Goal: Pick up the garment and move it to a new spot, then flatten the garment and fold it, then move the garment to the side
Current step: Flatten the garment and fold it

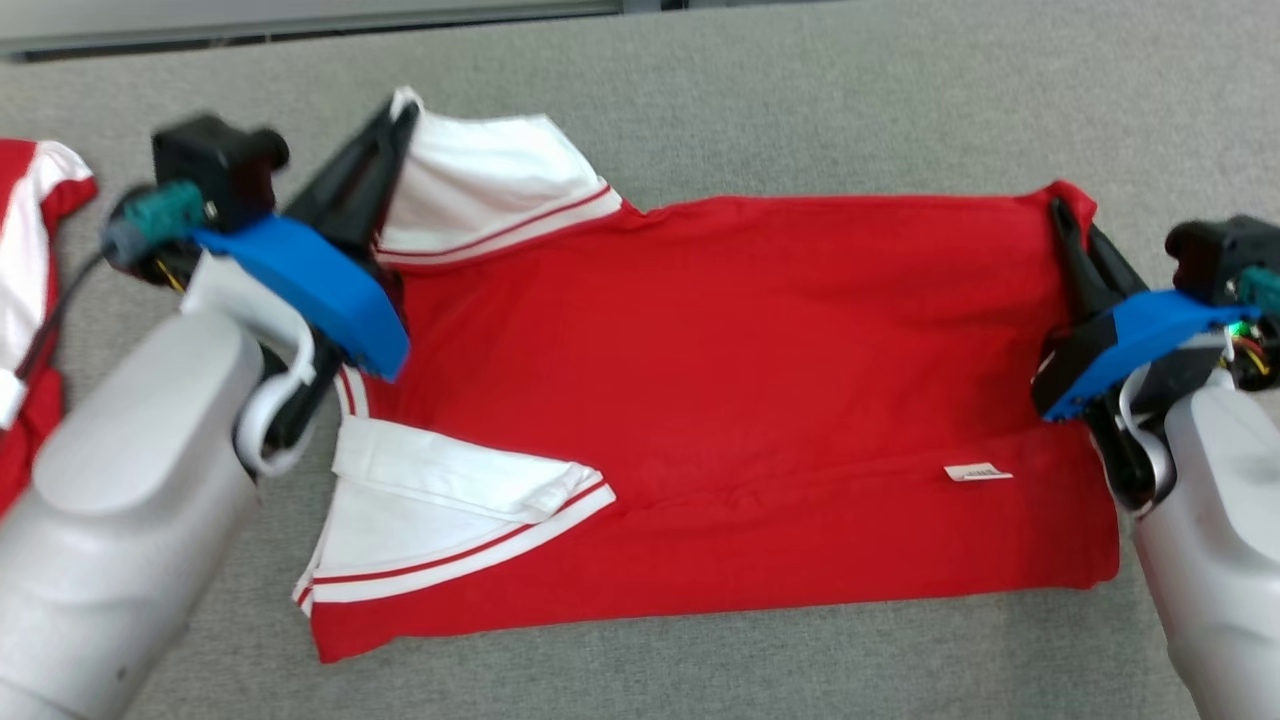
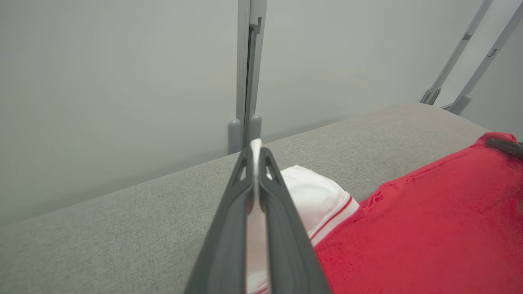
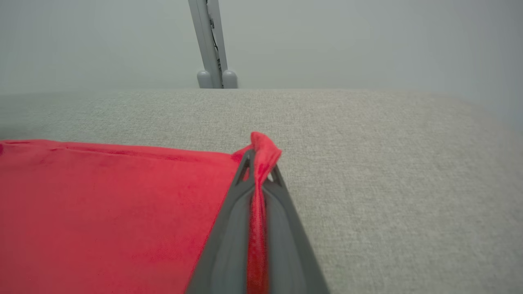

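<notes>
Head view: saw shirt (image 1: 740,400) spread flat on bench (image 1: 800,120), sleeves (image 1: 480,190) folded in; clenched left pincer (image 1: 403,108) and right pincer (image 1: 1060,212) on far corners; judged main fold, move aside undone.

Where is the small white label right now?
In the head view, the white label lies on the red garment toward its right end, near the front edge, closest to the right gripper.

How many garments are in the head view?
2. A red shirt lies spread at centre, pinched by the left claw and right claw. A second red-and-white garment sits at the left edge, partly cut off.
</notes>
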Controlling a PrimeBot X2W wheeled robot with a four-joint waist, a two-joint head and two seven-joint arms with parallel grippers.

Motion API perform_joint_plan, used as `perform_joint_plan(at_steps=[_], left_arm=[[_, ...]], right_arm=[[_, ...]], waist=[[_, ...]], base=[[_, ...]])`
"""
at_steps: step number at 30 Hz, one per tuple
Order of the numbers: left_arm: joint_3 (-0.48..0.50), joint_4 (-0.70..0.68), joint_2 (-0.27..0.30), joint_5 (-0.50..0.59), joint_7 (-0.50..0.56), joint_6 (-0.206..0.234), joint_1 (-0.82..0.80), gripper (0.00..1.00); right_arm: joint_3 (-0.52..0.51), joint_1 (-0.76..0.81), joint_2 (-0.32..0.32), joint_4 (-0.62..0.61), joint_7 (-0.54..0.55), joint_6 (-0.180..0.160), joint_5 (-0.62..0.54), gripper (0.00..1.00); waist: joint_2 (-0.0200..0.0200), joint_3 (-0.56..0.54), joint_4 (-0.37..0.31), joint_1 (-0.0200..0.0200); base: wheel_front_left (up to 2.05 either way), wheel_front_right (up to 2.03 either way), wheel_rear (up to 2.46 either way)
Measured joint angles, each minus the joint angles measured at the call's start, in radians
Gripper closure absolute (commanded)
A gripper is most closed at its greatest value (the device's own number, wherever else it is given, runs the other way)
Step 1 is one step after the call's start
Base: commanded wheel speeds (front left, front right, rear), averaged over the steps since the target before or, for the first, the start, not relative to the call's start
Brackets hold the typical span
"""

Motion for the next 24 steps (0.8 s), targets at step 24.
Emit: perform_joint_plan(at_steps=[24], left_arm=[[-0.014,-0.348,0.108,-0.114,-0.052,0.181,0.475,1.00]], right_arm=[[-0.044,0.223,0.008,-0.002,-0.153,0.000,0.031,1.00]], waist=[[0.0000,-0.144,0.046,0.0000]], base=[[0.00,0.00,0.00]])
